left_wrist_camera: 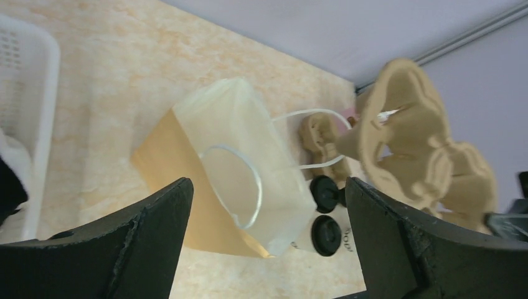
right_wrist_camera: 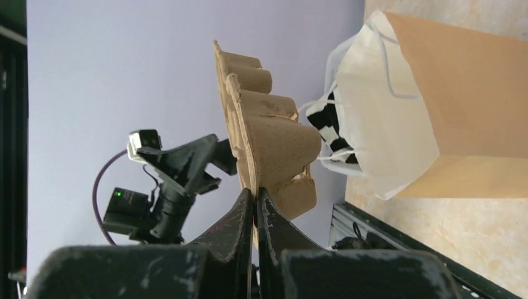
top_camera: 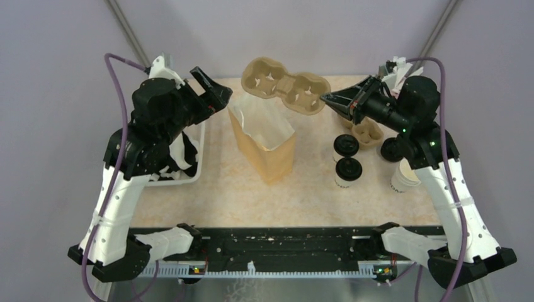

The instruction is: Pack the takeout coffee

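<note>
Right fingers (top_camera: 324,98) clamped on the rim of a pulp cup carrier (top_camera: 286,85) held off the worktop (top_camera: 220,201), near the open brown bag (top_camera: 267,148), left fingers (top_camera: 213,87) spread wide, holding nothing, two lidded coffee cups (top_camera: 347,157) standing right of the bag.

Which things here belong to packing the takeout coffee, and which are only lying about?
Belong to the job: lidded coffee cups; brown paper bag; pulp cup carrier, pinched by the right gripper.
Lying about: white basket; lidless white cup; small pulp tray.
</note>
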Action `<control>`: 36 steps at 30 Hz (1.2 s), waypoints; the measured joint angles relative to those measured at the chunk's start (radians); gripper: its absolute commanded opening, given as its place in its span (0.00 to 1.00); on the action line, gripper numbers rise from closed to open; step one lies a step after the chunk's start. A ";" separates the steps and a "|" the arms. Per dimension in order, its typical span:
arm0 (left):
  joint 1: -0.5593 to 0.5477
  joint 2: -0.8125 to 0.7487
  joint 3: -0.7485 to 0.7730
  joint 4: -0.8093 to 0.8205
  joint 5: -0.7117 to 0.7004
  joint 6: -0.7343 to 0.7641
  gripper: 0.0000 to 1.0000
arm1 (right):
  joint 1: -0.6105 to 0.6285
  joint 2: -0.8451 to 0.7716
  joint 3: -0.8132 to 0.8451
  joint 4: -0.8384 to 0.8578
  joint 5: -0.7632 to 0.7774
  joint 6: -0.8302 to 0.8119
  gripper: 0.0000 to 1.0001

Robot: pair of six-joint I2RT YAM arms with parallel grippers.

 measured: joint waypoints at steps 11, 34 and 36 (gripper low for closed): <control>0.001 0.140 -0.076 -0.064 0.006 0.152 0.64 | 0.127 0.035 0.106 -0.246 0.230 0.115 0.00; 0.019 -0.086 -0.502 0.244 0.132 -0.043 0.00 | 0.441 0.147 0.149 -0.362 0.631 0.332 0.00; 0.019 -0.100 -0.520 0.249 0.129 -0.077 0.00 | 0.449 0.169 0.179 -0.377 0.670 0.336 0.00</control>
